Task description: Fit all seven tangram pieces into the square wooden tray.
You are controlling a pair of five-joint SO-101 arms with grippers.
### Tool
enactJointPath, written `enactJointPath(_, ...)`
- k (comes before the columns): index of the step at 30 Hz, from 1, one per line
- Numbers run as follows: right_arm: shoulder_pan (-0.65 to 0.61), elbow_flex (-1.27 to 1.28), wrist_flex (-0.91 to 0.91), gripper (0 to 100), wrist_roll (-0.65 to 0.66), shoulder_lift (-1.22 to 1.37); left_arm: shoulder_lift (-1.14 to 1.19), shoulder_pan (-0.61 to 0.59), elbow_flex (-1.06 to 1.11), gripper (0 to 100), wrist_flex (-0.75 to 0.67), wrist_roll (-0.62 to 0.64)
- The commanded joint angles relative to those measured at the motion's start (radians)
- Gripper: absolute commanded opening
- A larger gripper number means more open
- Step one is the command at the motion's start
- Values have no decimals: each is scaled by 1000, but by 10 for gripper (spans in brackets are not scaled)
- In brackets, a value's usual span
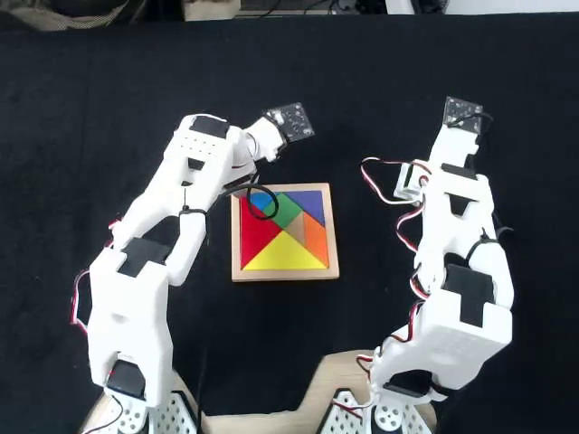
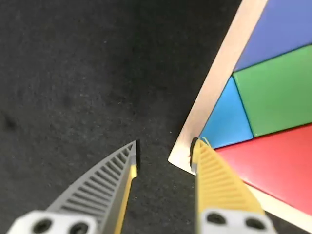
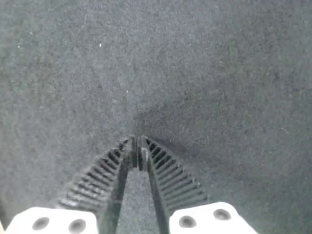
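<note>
tray [image 1: 284,274] lies flat, nearly square to the table [image 1: 81,90], left jaws apart astride its corner, right jaws closed empty

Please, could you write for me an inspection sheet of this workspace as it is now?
Surface: black cloth over the table.
Job's things: wooden tray holds coloured pieces, lying flat, no gap seen.
Clutter: nothing seen.
Grippers: left gripper open at a tray corner; right gripper shut over cloth.
Cables: red and white wires loop beside the right arm; black cable crosses a tray corner.
Surroundings: pale board at the near edge.
</note>
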Motion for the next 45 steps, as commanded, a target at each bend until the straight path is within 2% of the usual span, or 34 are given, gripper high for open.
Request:
enactJointPath(1, -14, -61, 8, 11, 0, -8, -121, -65, -107, 187, 103, 81)
enactJointPath(7, -29, -56, 23, 11, 2, -12, -434, -193, -166, 176, 437, 161)
enactJointPath(11, -60, -73, 118, 11, 81, -44, -640, -257, 30, 113, 499, 265)
enactJointPath(13, -110, -73, 204, 11, 121, -108, -738, -255, 189, 78, 436, 371)
enactJointPath(15, -173, -61, 276, 11, 141, -199, -833, -248, 372, 29, 290, 549)
enactJointPath(17, -233, -12, 304, 11, 160, -297, -918, -271, 550, 37, 132, 736)
enactJointPath(19, -267, 54, 305, 11, 178, -378, -979, -303, 704, 35, 18, 832)
enactJointPath(22, -284, 131, 278, 11, 203, -424, -1011, -317, 905, 34, -130, 867)
enactJointPath(27, -285, 130, 235, 11, 206, -303, -985, -321, 1090, 30, -344, 970)
enactJointPath(36, -371, 41, 296, 11, 210, -104, -783, -239, 1119, 30, -497, 1034)
enactJointPath(41, -387, 35, 296, 11, 210, -88, -721, -225, 1041, 30, -466, 1077)
enactJointPath(45, -419, 38, 293, 11, 210, -85, -713, -160, 1030, 30, -477, 1076)
